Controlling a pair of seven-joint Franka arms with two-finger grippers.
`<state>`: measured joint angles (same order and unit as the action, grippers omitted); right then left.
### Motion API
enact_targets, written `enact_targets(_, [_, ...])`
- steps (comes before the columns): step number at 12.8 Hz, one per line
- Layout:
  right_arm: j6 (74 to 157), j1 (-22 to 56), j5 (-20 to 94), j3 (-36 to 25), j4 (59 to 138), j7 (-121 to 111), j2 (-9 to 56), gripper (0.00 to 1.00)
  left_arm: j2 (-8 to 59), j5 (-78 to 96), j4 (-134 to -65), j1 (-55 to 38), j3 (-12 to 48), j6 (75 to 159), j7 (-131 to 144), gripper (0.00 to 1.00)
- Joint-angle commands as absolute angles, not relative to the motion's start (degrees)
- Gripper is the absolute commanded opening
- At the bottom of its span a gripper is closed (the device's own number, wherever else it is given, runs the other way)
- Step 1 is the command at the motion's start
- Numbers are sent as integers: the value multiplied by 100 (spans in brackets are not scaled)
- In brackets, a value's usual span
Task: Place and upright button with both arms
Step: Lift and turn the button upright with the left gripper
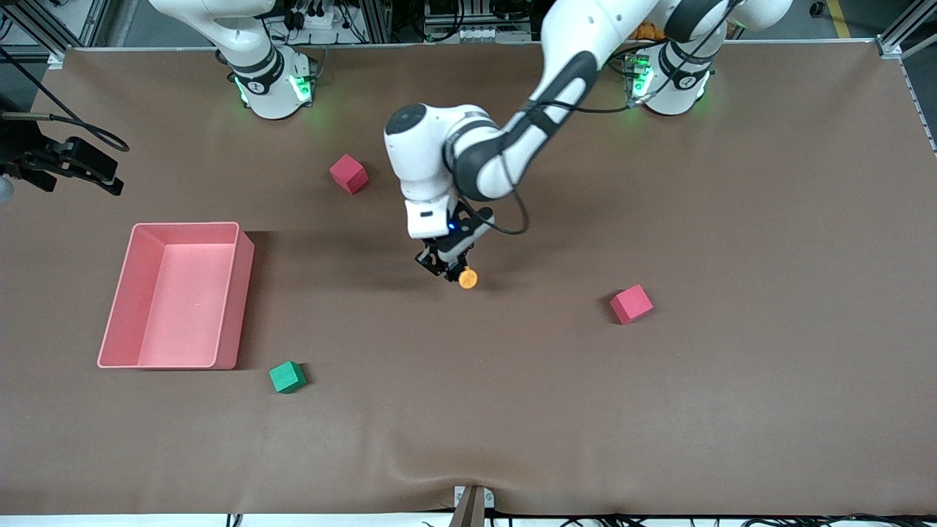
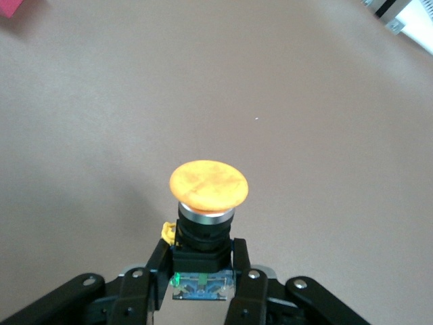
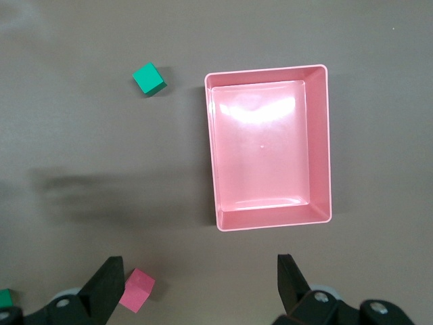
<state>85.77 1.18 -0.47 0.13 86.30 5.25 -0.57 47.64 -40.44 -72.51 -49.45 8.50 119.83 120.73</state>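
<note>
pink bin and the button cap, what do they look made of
Pink bin: likely glossy moulded plastic, since its floor mirrors the lights. Button cap: probably matte orange plastic, slightly mottled, above a shiny metallic-looking ring; held by the left gripper.

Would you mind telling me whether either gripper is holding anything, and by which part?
The left gripper holds the button by its black body, orange cap pointing away from the fingers. The right gripper is open and holds nothing.

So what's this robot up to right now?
The left arm has reached to the middle of the table, and its pincer is shut on the button, gripping the black body with the orange cap pointing away. The right pincer waits open, high above the pink tray. Red and green cubes lie scattered about.
</note>
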Motion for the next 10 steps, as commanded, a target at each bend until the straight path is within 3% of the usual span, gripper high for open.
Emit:
enact_targets(1, [8438, 123, 26, -9, 8490, 475, 9, 100, 5044, -4892, -7286, -5386, 686, 11771, 12620, 0])
enact_targets(10, [8429, 105, 26, -9, 8490, 475, 18, 100, 5994, -7207, -7295, -5870, 615, 11031, 13069, 0])
